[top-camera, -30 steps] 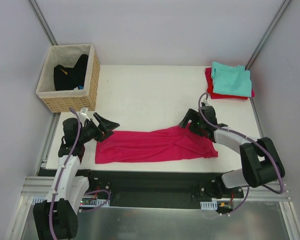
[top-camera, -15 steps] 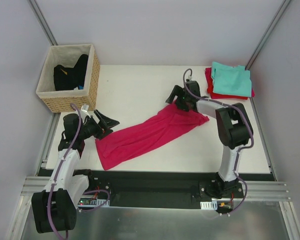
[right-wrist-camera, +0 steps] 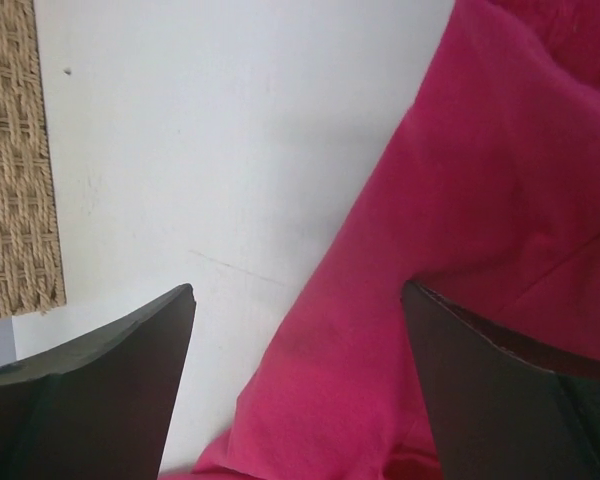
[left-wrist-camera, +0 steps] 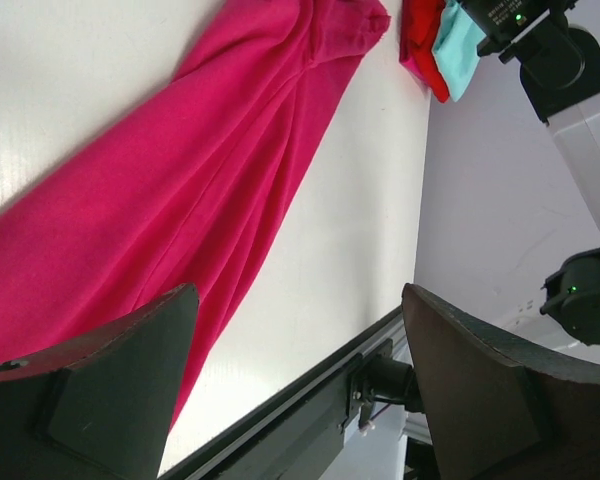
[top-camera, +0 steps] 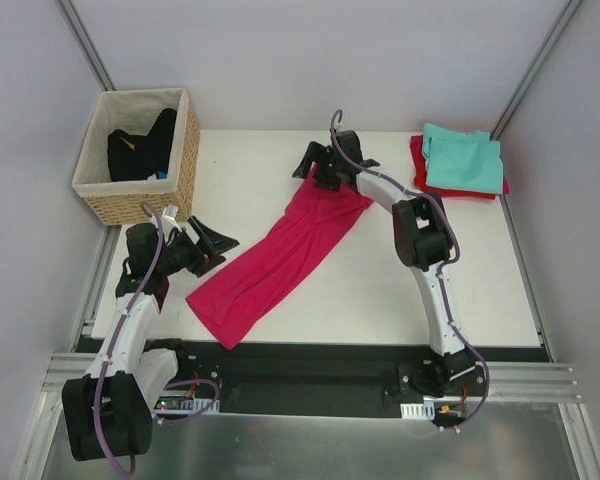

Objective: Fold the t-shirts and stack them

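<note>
I am finding the magenta t-shirt (top-camera: 280,255) lying diagonally on the bench (top-camera: 250,165) right of the basket (top-camera: 130,205), near end beside my left pincer (top-camera: 223,252), far end under my right pincer (top-camera: 318,168), both gaping wide, gripping nothing.

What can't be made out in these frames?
- Top view: red t-shirt, mostly covered by the teal t-shirt.
- Top view: dark contents of the basket, too shadowed and small to identify.
- Top view: whether the right gripper touches the pink t-shirt; its own body covers the fingertips.
</note>
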`<action>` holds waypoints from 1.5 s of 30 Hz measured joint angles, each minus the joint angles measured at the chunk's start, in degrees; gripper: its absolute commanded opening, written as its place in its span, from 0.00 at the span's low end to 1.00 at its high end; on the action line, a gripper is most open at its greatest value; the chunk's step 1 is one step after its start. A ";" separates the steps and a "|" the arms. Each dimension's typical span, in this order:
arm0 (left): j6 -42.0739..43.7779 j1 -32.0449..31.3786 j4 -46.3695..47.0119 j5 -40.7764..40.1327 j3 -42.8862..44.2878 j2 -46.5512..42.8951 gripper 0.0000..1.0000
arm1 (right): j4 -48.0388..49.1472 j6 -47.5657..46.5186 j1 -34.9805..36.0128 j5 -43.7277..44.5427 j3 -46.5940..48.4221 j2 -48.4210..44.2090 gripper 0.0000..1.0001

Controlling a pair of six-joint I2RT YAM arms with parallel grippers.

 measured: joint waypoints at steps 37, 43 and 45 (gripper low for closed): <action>6.14 -13.79 -13.05 -0.72 -0.72 6.99 0.80 | -10.78 -9.97 -1.51 8.17 -45.00 -72.08 0.95; 6.05 -17.88 -15.39 -6.43 -0.72 7.28 0.82 | -10.75 -9.94 -1.51 8.13 -45.57 -72.15 0.95; 5.86 -19.37 -16.04 -8.46 -0.72 8.17 0.82 | -10.78 -9.92 -1.51 8.13 -46.05 -72.15 0.95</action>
